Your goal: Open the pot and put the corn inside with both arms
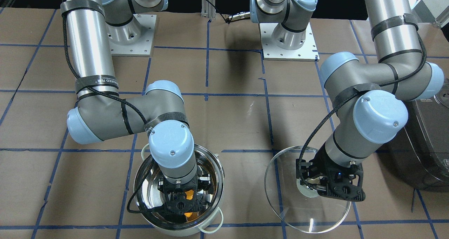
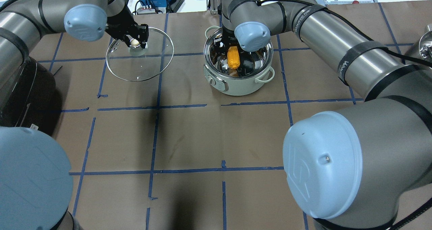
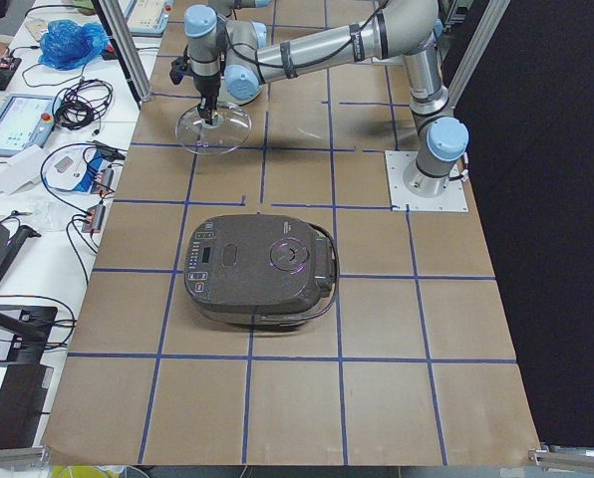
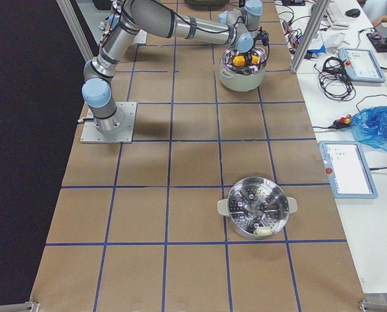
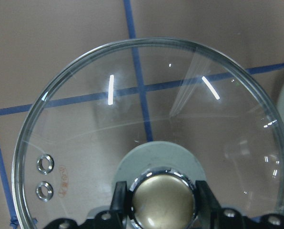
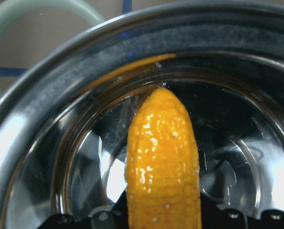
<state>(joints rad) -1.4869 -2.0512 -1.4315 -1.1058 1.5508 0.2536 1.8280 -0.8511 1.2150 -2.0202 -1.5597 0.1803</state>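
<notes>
The steel pot stands open at the table's far side, and its rim also shows in the front view. My right gripper is down inside the pot, shut on the yellow-orange corn. In the right wrist view the corn points tip-first into the shiny bowl. My left gripper is shut on the pale knob of the glass lid. It holds the lid beside the pot, well above the table. The lid does not touch the table.
A dark grey rice cooker sits on the robot's left side, close behind the left arm. A steel steamer basket stands on the right side of the table. Blue tape lines cross the brown table.
</notes>
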